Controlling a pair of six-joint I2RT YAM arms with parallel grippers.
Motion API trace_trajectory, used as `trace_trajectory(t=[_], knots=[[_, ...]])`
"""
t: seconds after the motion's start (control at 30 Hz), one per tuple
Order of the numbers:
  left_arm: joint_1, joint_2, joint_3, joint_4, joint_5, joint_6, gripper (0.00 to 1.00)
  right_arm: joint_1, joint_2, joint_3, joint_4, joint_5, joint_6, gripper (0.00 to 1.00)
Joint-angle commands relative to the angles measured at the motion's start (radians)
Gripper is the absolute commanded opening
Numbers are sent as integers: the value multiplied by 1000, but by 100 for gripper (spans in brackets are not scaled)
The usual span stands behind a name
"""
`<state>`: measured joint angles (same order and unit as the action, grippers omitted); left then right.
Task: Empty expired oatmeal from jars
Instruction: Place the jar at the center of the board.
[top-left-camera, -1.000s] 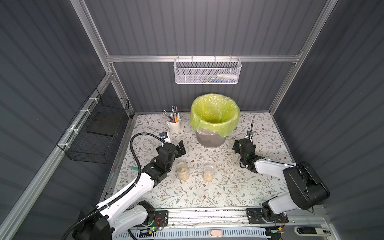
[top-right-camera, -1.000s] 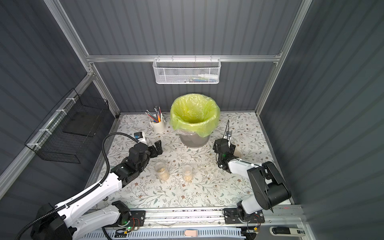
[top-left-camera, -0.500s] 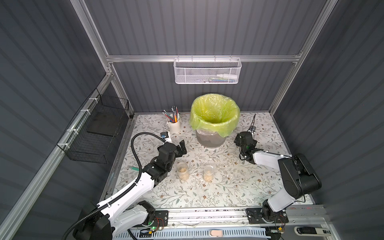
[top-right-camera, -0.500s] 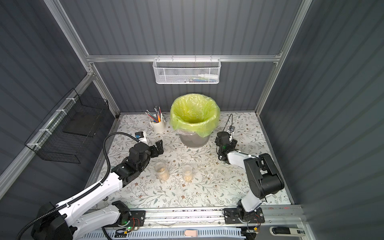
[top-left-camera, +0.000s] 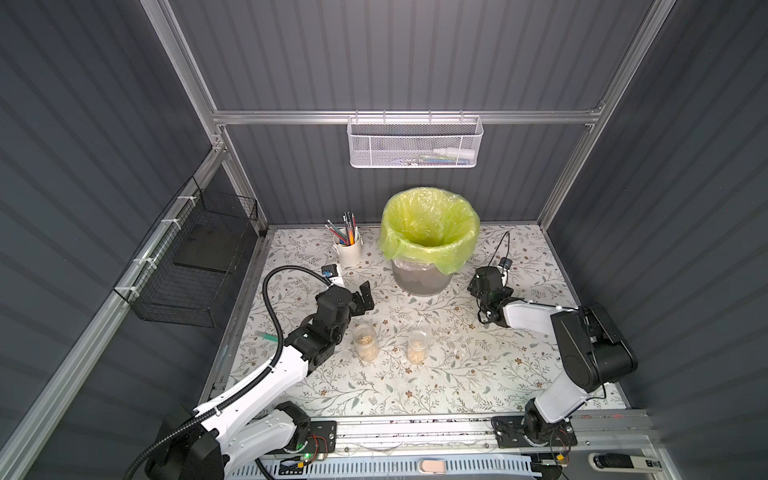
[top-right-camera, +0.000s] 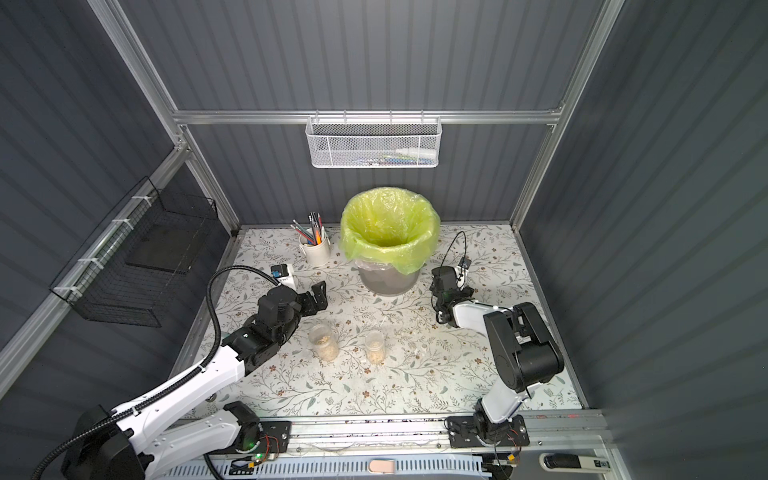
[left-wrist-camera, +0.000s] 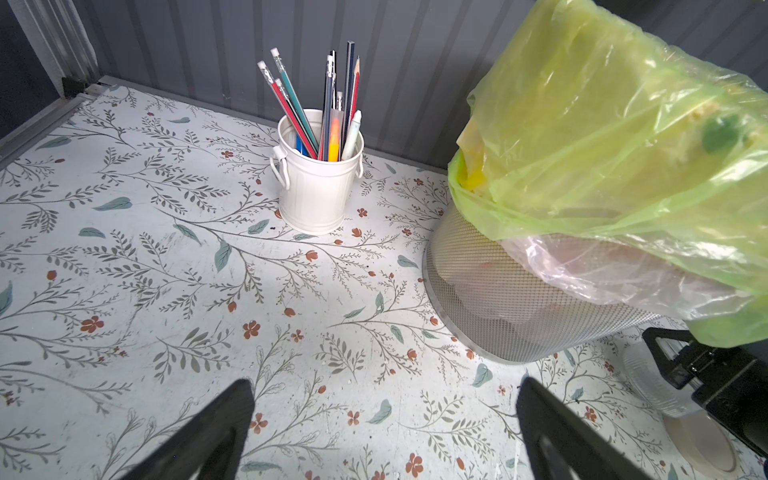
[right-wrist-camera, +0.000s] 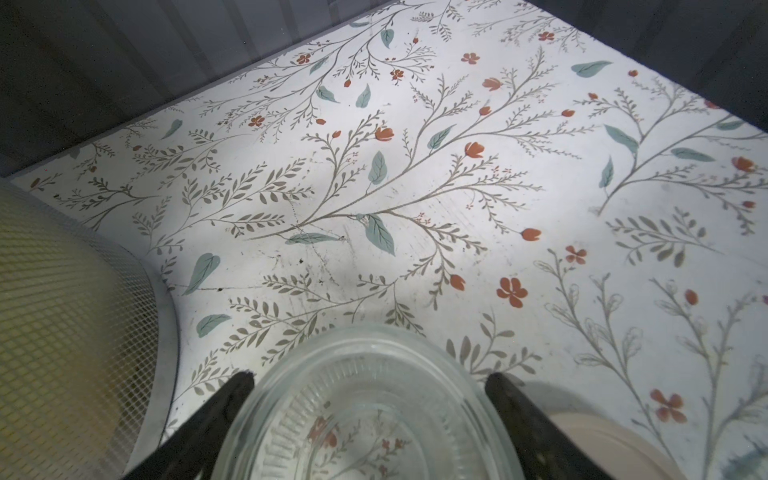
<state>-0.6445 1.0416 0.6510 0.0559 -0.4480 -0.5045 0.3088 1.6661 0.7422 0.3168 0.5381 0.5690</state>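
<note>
Two narrow glass jars stand upright mid-table in both top views, each with tan oatmeal at the bottom. My left gripper hovers open just behind the left one, with nothing between its fingers. My right gripper is shut on the squat wide jar, which is upright and shows no oatmeal, only the floral table through its base. Its beige lid lies flat beside it. In both top views my right wrist hides this jar.
A grey mesh bin lined with a yellow-green bag stands at the back centre, just left of my right gripper. A white mug of pencils sits to the bin's left. Wire baskets hang on the back and left walls.
My right arm has drawn its elbow in and carried the squat jar slightly toward the back, beside the bin. The left arm and the two narrow jars have not moved.
</note>
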Motion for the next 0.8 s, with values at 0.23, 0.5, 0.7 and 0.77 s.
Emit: trace_trajectory(t=[0.23,0.5,0.7,0.77], knots=[[0,-21,-11,26,32,21,100,32,19,-19,6,44,45,62],[0,-49,-26,16,37,17,100,62,62,-45,24,107,78,64],[0,-61,-34,7,40,14,100,67,48,-63,29,100,71,76],[0,-63,-32,6,42,15,100,70,37,-74,36,99,69,81]])
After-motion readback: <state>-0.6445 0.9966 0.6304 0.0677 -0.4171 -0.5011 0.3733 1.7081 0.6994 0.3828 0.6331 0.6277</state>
